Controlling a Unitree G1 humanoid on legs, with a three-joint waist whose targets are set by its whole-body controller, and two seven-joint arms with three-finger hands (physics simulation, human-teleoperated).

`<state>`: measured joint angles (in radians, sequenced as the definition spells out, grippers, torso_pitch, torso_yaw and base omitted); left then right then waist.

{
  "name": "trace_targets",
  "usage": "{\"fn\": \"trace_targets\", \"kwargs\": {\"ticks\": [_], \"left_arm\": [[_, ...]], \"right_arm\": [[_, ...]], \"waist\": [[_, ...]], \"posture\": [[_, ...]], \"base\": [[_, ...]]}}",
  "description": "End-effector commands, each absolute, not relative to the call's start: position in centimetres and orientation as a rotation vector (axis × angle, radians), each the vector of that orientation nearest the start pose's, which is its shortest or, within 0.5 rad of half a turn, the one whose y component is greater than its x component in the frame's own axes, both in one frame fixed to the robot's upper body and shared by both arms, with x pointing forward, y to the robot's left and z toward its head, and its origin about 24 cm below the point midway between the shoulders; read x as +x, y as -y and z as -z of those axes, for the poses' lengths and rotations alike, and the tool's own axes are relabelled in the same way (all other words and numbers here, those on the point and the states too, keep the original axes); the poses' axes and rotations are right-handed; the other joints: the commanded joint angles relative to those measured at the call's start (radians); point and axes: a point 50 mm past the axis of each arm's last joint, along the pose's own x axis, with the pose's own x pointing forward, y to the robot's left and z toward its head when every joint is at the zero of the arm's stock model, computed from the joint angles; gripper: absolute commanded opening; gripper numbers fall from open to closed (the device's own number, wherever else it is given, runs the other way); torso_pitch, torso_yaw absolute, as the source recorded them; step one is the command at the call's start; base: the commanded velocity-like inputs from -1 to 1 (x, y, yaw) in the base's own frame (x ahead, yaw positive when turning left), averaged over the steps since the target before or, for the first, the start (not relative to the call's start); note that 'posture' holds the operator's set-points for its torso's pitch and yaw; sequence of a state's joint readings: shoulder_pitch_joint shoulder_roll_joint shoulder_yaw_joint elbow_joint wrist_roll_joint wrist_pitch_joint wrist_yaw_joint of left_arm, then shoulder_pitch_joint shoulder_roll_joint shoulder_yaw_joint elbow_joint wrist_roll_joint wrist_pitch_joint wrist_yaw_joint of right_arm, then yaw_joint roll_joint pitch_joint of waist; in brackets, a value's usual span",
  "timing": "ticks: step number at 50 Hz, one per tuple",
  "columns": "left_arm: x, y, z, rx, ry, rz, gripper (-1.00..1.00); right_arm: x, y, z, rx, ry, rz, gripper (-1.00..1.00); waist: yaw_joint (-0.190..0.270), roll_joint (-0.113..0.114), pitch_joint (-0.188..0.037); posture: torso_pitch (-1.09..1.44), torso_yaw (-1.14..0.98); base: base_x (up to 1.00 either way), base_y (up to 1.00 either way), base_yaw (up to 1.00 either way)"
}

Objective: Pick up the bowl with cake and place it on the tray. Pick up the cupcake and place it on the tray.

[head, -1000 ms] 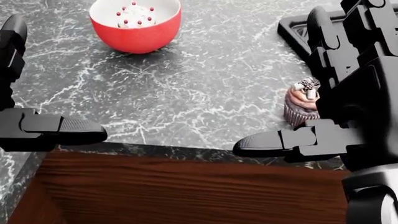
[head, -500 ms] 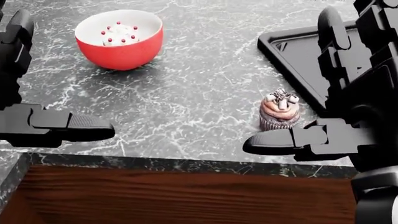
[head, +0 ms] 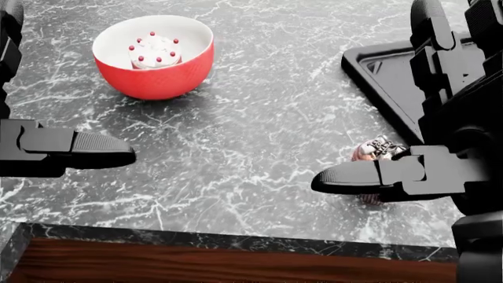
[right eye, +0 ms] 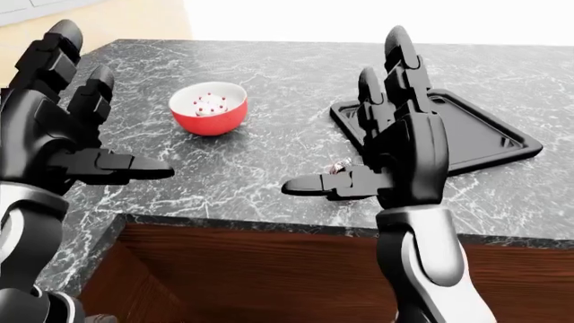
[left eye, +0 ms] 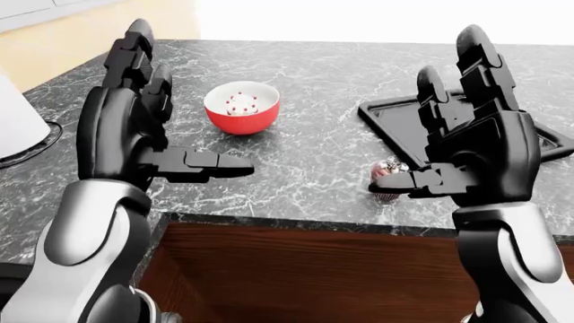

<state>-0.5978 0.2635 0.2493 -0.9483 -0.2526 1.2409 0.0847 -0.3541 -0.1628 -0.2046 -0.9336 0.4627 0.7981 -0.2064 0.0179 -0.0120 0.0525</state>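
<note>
Both of my hands are raised over the dark marble counter (head: 259,118) with fingers spread wide and thumbs pointing inward, and neither holds anything. My left hand (left eye: 134,128) stands to the left of the red bowl (head: 153,56), well apart from it; the bowl sits upright with the small white cake (head: 154,51), dotted red, inside. My right hand (left eye: 476,145) hovers close over the cupcake (head: 371,152), whose frosted top peeks out just beyond my right thumb (head: 370,175), while the rest is hidden behind it. Beyond my right fingers lies the black tray (right eye: 484,138), flat on the counter, near the cupcake but not touching.
</note>
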Motion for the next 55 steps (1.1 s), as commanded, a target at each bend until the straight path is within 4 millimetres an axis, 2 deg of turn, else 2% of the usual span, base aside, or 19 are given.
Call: {"fn": "trace_targets", "kwargs": {"ticks": [1,2,3,5,9,18,26,36,41,45,55], "left_arm": [[23.0,-16.7,-27.3,0.1,0.331,0.001,1.0],[23.0,-16.7,-27.4,0.101,0.333,0.002,1.0],[23.0,-16.7,-27.5,0.103,0.333,0.003,1.0],[23.2,-16.5,-27.6,0.115,0.333,0.006,1.0],[23.9,-15.9,-28.0,0.161,0.333,0.012,1.0],[25.8,-13.2,-29.6,0.35,0.347,0.053,1.0],[26.9,-11.8,-31.3,0.442,0.367,0.056,1.0],[29.1,-10.3,-32.2,0.605,0.387,0.039,1.0],[30.9,-9.4,-31.4,0.684,0.371,0.038,1.0],[32.3,-9.6,-30.9,0.742,0.357,0.003,1.0],[32.8,-8.9,-29.9,0.904,0.376,-0.041,1.0]], "right_arm": [[21.4,16.0,-25.4,0.149,0.502,-0.072,1.0],[21.3,16.1,-25.5,0.148,0.505,-0.069,1.0],[21.2,16.3,-25.6,0.148,0.507,-0.067,1.0],[21.0,16.6,-25.8,0.147,0.513,-0.06,1.0],[20.8,17.0,-26.1,0.148,0.522,-0.05,1.0],[20.2,17.6,-26.6,0.156,0.539,-0.034,1.0],[20.1,17.8,-26.7,0.163,0.545,-0.028,1.0],[19.8,18.1,-27.0,0.17,0.557,-0.018,1.0],[19.8,18.4,-27.1,0.174,0.561,-0.013,1.0],[19.8,18.3,-27.2,0.179,0.564,-0.014,1.0],[19.7,18.8,-27.0,0.185,0.566,-0.004,1.0]], "waist": [[0.001,-0.018,-0.008],[0.004,-0.037,-0.007],[0.003,-0.006,-0.004],[-0.003,-0.003,-0.015],[-0.01,0.008,-0.02],[-0.01,-0.008,-0.028],[-0.006,-0.022,-0.03],[0.001,-0.039,-0.025],[0.003,-0.047,-0.024],[0.004,-0.051,-0.026],[0.003,-0.054,-0.026]], "posture": [[0.0,0.0],[0.0,0.0],[0.0,0.0],[0.0,0.0],[0.0,0.0],[0.0,0.0],[0.0,0.0],[0.0,0.0],[0.0,0.0],[0.0,0.0],[0.0,0.0]], "base": [[0.0,0.0,0.0],[0.0,0.0,0.0],[0.0,0.0,0.0],[0.0,0.0,0.0],[0.0,0.0,0.0],[0.0,0.0,0.0],[0.0,0.0,0.0],[0.0,0.0,0.0],[0.0,0.0,0.0],[0.0,0.0,0.0],[0.0,0.0,0.0]]}}
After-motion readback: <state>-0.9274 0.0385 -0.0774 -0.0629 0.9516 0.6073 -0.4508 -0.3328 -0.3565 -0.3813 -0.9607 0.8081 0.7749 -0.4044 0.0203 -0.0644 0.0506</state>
